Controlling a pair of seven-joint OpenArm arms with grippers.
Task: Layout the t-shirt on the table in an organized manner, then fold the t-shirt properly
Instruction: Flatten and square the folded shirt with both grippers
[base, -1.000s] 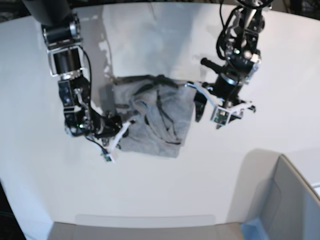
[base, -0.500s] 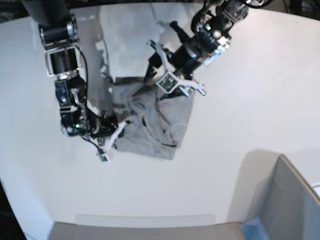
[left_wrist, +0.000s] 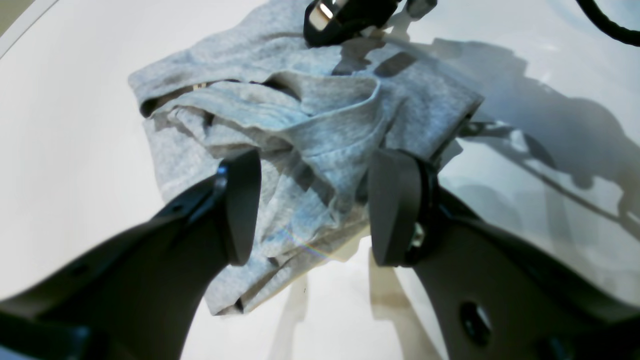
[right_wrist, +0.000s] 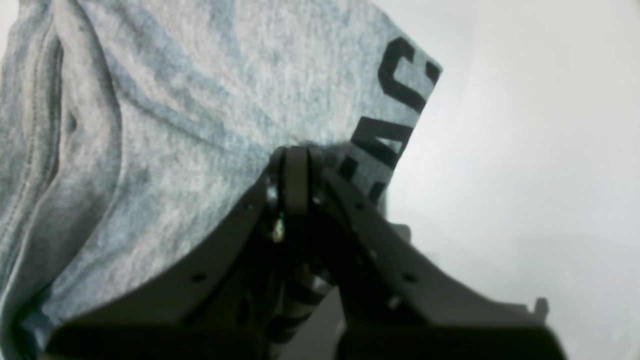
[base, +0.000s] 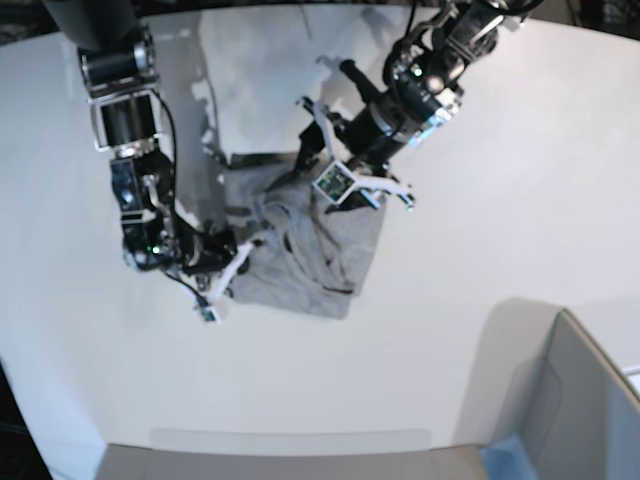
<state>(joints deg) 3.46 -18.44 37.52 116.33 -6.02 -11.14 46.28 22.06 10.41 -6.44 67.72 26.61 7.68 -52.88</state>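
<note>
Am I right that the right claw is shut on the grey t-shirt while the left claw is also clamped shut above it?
Not quite: the left claw stands half open over the t-shirt, as the left wrist view shows. The right claw is indeed shut on the shirt.

camera layout
we view the table (base: 520, 200) from overhead; both wrist views sit close, sharing the t-shirt (base: 320, 250).

lettering (right_wrist: 395, 130): only a few black capitals show, the rest hidden behind the right gripper (right_wrist: 296, 165)
t-shirt (base: 310, 245): bunched, sleeves and collar hard to tell apart
grey bin (base: 575, 410): cut off at the base view's corner
</note>
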